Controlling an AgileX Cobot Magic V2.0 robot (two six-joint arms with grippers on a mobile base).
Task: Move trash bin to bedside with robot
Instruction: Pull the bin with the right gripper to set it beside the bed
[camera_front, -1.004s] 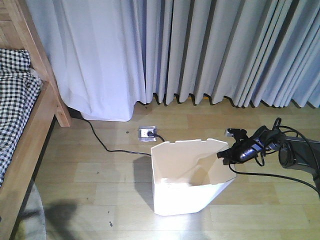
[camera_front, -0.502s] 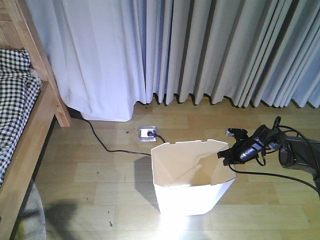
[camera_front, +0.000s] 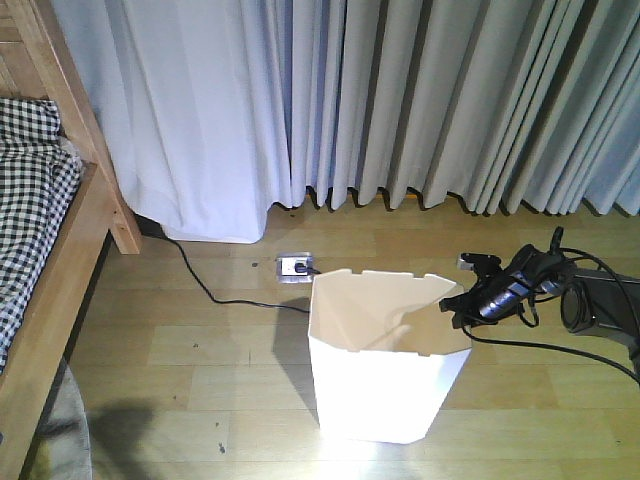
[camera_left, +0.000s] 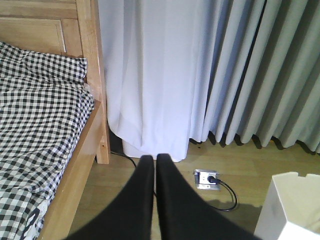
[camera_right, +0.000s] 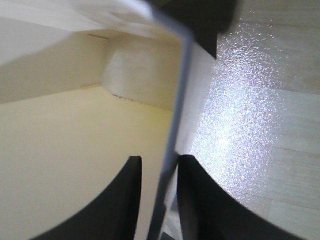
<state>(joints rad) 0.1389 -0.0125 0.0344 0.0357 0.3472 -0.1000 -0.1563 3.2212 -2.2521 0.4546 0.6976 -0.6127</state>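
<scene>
While you are gripping: your right gripper (camera_right: 156, 175) is pinching the trash bin (camera_front: 385, 350) rim.
Left gripper (camera_left: 155, 165): fingers pressed together, holding nothing.
Bin: standing well right of the bedside (camera_front: 60, 290).
Advice: keep the bin upright, drag low, clear the floor cable (camera_front: 230, 295).

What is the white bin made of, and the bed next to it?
The trash bin looks like thin, smooth plastic: its walls are glossy and the rim edge is very slim. The bed frame looks like varnished wood, with grain lines showing. The checked bedding seems to be soft woven cloth.
</scene>
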